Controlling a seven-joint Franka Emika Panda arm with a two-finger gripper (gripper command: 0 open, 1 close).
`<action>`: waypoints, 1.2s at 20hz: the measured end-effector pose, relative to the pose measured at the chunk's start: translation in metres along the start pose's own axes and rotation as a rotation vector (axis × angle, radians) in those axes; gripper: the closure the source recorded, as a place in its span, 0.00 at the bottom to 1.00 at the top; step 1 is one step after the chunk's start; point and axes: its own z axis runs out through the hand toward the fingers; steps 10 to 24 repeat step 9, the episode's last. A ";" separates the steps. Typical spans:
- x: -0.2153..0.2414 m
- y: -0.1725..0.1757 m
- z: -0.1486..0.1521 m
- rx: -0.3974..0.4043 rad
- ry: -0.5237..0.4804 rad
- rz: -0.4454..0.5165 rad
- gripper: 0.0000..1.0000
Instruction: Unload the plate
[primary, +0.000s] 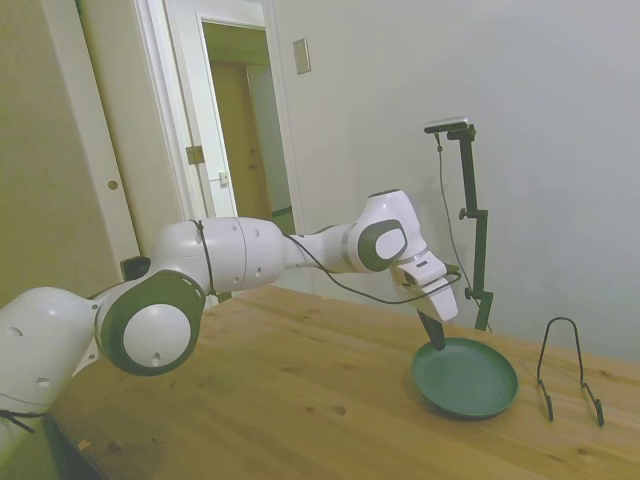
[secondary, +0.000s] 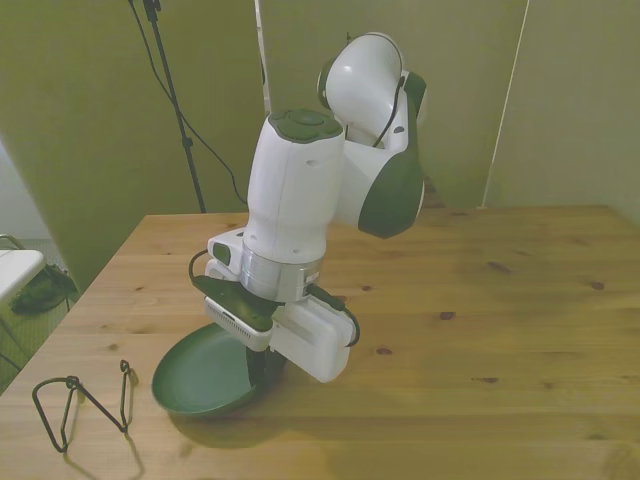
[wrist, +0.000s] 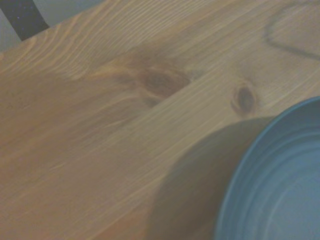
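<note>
walls (primary: 450, 60): plain pale | door (primary: 190, 120): white, open onto dim hallway | counter (primary: 300, 400): knotty light wood

Round dark green plate (primary: 466, 379) is held tilted just above the wooden counter (primary: 300, 400), near its edge. Thin black wire stand (primary: 568, 370) stands upright on the counter beside the plate, apart from it, toward the front view's left. Tool (primary: 436, 340) at the plate's rim, opposite the stand.
</note>
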 end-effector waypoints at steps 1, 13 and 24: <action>0.000 0.000 -0.001 0.001 0.000 0.000 0.00; 0.012 0.000 -0.059 0.075 0.010 -0.005 0.00; 0.012 0.000 -0.059 0.075 0.010 -0.005 0.00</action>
